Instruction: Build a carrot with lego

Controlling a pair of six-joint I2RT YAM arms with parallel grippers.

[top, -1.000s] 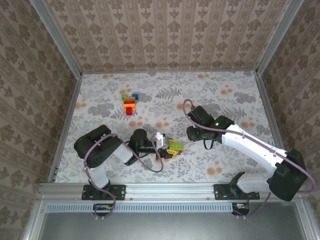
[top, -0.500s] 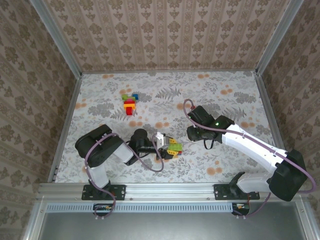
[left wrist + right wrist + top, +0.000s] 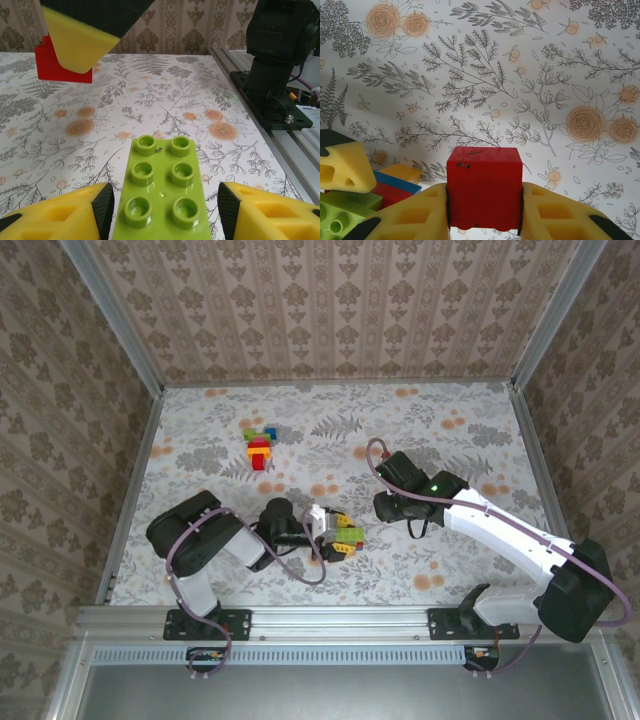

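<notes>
on floral table [image 3: 480, 420], patterned walls [image 3: 340, 310] | left fingers [image 3: 55, 220] apart | right fingers [image 3: 410, 220] clamp red brick [image 3: 484, 187]

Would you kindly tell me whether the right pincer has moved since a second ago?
No. Seen from above, the right pincer, holding a red brick, keeps its place beside the orange flower print.

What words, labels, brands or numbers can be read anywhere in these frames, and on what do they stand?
None can be read.
The green brick: bare studs, no legible mark.
The red brick: plain face, small scuffs only.
The wallpaper and table cover: floral patterns, no writing.
</notes>
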